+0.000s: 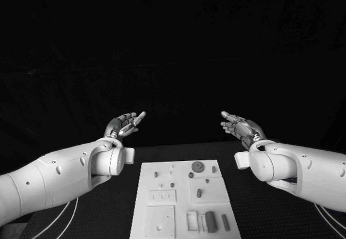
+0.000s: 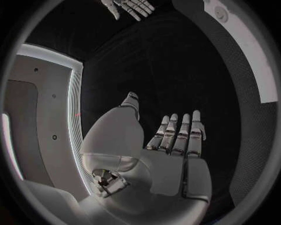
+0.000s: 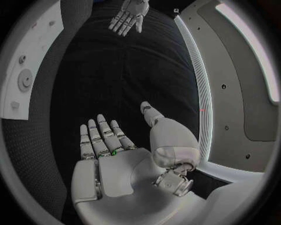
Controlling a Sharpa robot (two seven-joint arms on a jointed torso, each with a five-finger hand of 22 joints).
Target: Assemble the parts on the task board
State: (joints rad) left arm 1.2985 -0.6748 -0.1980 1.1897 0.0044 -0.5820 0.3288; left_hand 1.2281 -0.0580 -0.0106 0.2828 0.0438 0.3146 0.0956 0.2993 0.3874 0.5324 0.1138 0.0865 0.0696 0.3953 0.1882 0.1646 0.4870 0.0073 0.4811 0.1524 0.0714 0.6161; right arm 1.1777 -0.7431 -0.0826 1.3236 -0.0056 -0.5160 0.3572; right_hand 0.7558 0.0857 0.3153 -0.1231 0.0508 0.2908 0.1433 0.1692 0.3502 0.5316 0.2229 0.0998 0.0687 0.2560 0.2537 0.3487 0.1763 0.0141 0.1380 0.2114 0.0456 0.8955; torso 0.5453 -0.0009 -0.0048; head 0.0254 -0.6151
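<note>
We hold our left hand (image 1: 124, 125) up in the air, past the far end of the task board (image 1: 163, 206), with its fingers (image 2: 181, 133) stretched out and nothing in it. We hold our right hand (image 1: 241, 125) up the same way on the other side, fingers (image 3: 99, 136) straight and apart, and it holds nothing too. The two hands are well apart and face each other, and neither one touches the board. The white task board lies flat on the black table (image 1: 255, 212), between our two arms. On it we see a round part (image 1: 197, 165) near the far end and some long dark parts (image 1: 211, 221) near the close end. The other small parts are too little for us to tell what they are.
</note>
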